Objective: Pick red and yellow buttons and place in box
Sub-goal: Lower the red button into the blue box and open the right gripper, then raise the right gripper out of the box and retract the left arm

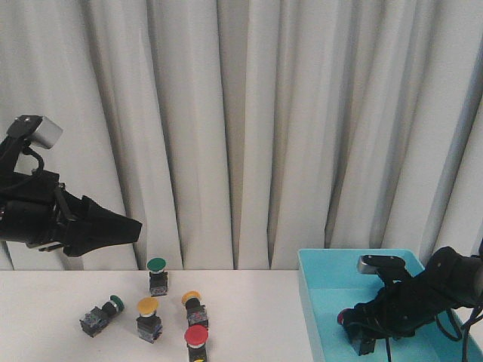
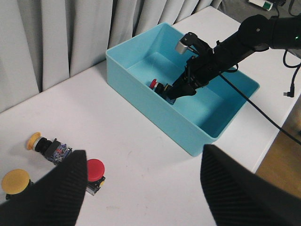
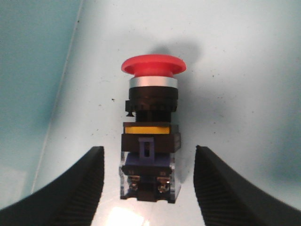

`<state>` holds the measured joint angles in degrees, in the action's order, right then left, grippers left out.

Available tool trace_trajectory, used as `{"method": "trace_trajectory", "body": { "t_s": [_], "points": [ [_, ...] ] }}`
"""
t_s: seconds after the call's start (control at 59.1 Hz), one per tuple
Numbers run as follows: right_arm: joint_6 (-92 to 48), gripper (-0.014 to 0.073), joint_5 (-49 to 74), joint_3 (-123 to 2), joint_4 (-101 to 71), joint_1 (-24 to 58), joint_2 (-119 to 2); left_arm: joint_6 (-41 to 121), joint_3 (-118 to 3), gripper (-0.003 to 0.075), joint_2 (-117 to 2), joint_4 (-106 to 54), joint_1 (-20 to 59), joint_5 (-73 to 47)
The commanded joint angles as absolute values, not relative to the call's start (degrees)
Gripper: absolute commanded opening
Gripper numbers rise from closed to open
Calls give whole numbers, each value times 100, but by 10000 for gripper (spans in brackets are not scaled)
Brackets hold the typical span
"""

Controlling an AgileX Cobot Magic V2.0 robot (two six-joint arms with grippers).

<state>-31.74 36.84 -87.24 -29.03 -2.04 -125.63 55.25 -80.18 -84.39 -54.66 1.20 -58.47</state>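
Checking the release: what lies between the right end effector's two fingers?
In the right wrist view, a red button lies on the box floor between the spread fingers, with a gap on each side; nothing else sits there.

Lowest red button (image 1: pixel 198 360) cut by front view's bottom edge; right gripper (image 1: pixel 361 341) partly behind box (image 1: pixel 311 302) wall
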Motion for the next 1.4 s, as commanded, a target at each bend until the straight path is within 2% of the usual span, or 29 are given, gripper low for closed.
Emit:
{"method": "trace_trajectory", "body": {
  "t_s": [0.0,0.22,0.44,0.592,0.88,1.184,1.387],
  "points": [
    [-3192,446,3524,-8893,-2982,-222,-11974,5429,-8181,482,-8247,-5800,140,-5754],
    [-3192,445,3275,-8893,-3011,-222,-11064,5360,-8181,482,-8247,-5800,140,-5754],
    [-3139,405,3821,-8893,-3433,-222,-9996,5361,-8181,482,-8247,-5795,140,-5754],
    [-3433,293,4443,-8878,-3846,-222,-9224,5361,-8181,482,-8247,-5795,140,-5754],
    [-3924,-15,5433,-8873,-4388,-222,-7845,5361,-8181,482,-8252,-5698,140,-5749],
    [-4188,-6,6285,-8873,-4615,-222,-6490,5063,-8176,452,-8253,-4955,140,-5699],
    [-4319,-4,5586,-8266,-4519,-222,-5363,4570,-8176,395,-8258,-4182,140,-5551]
  ]
}}
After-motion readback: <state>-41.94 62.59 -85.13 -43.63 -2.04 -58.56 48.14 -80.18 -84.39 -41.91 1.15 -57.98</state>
